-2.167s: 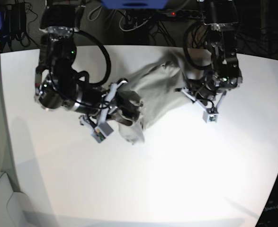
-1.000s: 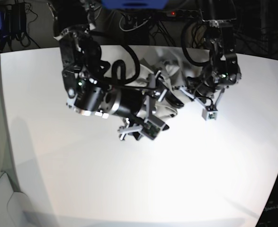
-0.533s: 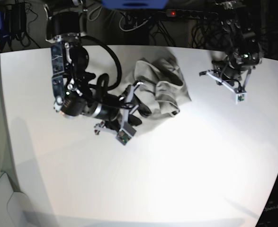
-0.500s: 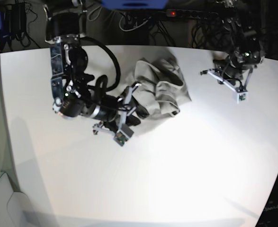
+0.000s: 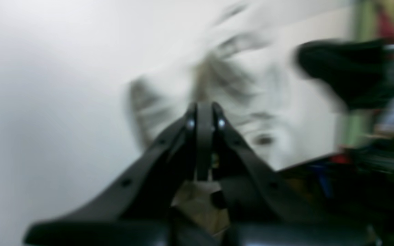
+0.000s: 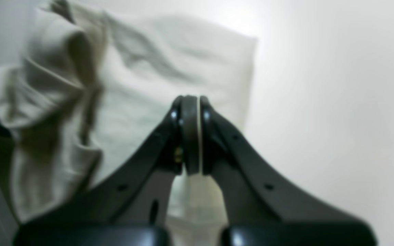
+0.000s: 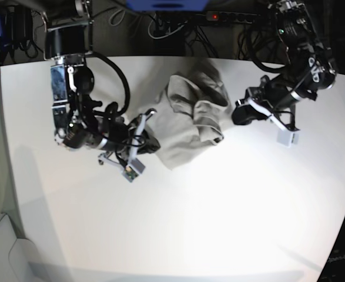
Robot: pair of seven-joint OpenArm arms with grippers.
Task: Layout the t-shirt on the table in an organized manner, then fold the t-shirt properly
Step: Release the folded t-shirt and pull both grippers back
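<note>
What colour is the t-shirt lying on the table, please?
The t-shirt is a plain light grey-beige; it shows best in the base view.

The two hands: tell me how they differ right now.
The right hand sits over the t-shirt, at its edge; the left hand hangs beside the t-shirt, over bare table. In the base view the right hand is on the t-shirt's left, the left hand on its right. Both are shut.
</note>
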